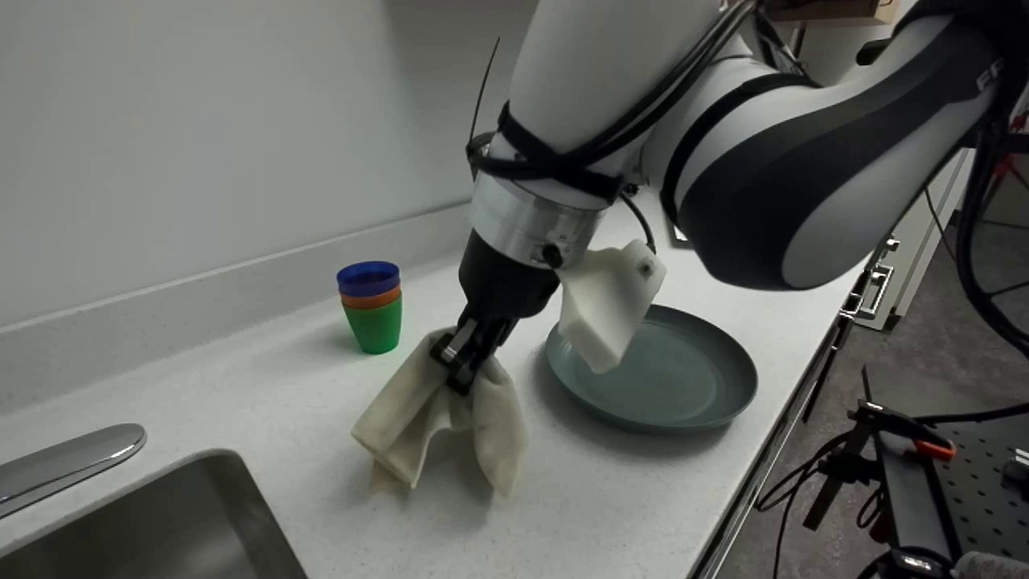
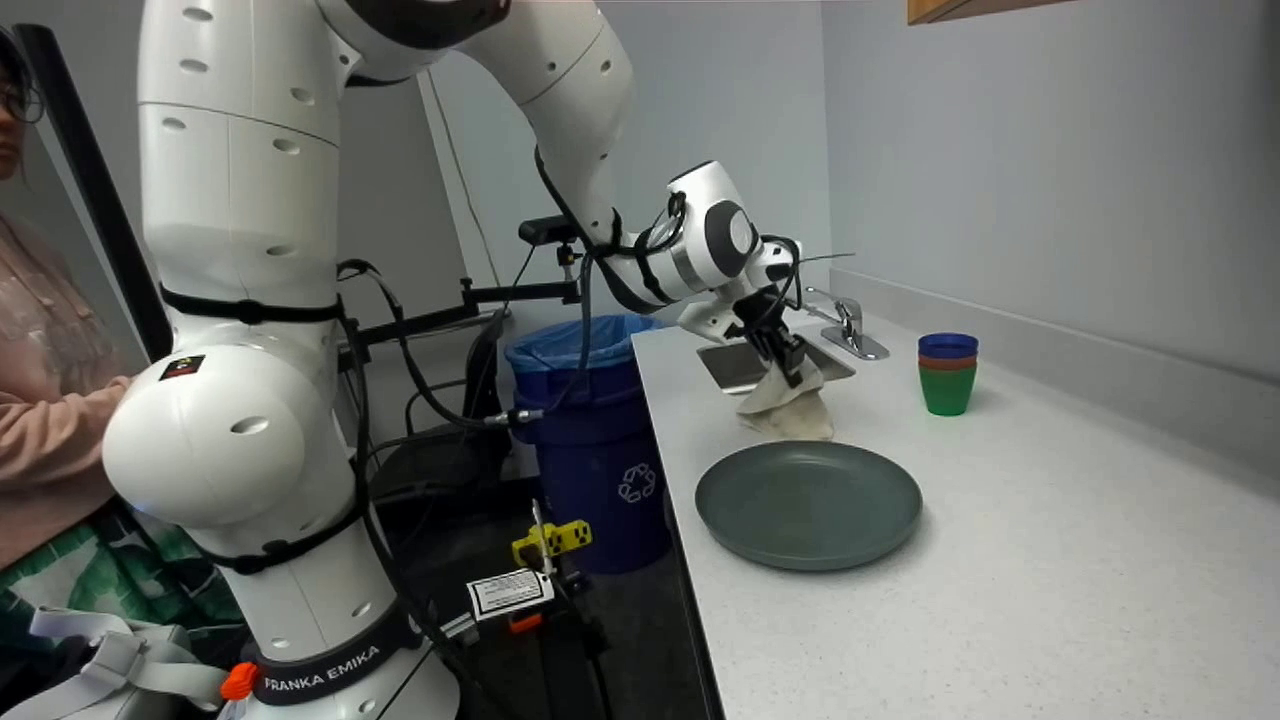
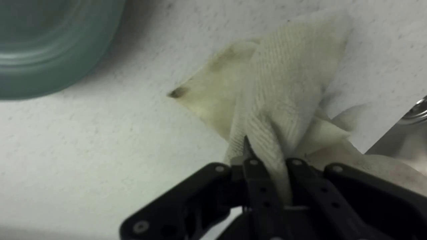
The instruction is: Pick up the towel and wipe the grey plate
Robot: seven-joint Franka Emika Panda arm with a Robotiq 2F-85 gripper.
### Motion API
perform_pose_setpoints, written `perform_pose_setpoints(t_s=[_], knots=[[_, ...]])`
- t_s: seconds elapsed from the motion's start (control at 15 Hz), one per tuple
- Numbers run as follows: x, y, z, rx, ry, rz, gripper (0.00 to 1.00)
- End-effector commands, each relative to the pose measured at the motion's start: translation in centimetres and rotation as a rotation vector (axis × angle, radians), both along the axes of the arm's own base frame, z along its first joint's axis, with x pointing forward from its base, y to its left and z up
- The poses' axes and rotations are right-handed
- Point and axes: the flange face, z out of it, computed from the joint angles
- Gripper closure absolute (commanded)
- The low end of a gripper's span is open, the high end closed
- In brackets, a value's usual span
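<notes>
A cream towel (image 1: 500,430) hangs bunched from my gripper (image 1: 464,371), which is shut on its upper middle. The towel also shows in an exterior view (image 2: 792,412) and in the wrist view (image 3: 287,73), where a fold runs up between the fingers of the gripper (image 3: 269,158). I cannot tell whether its lower corners touch the counter. The grey-green plate (image 1: 667,382) lies flat on the counter beside the towel, apart from it. The plate also shows in an exterior view (image 2: 810,505) and at the upper left of the wrist view (image 3: 60,66).
A stack of blue, orange and green cups (image 1: 375,322) stands near the wall; it also shows in an exterior view (image 2: 947,378). A sink (image 1: 241,503) with a faucet (image 2: 850,325) lies on the towel's side away from the plate. The counter's edge runs close by the plate.
</notes>
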Motion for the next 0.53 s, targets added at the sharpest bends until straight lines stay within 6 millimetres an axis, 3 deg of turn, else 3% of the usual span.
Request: perform_pose_setpoints(t_s=[0.0, 0.07, 0.27, 0.47], knots=[[-0.1, 0.0, -1.7, 0.046, 0.122, 0.023, 0.62], [0.1, -0.4, -1.7, 0.048, 0.141, 0.023, 0.61], [0.8, -2.0, -0.9, 0.042, 0.170, 0.024, 0.41], [1.7, -4.6, 1.3, 0.001, 0.185, 0.008, 0.17]])
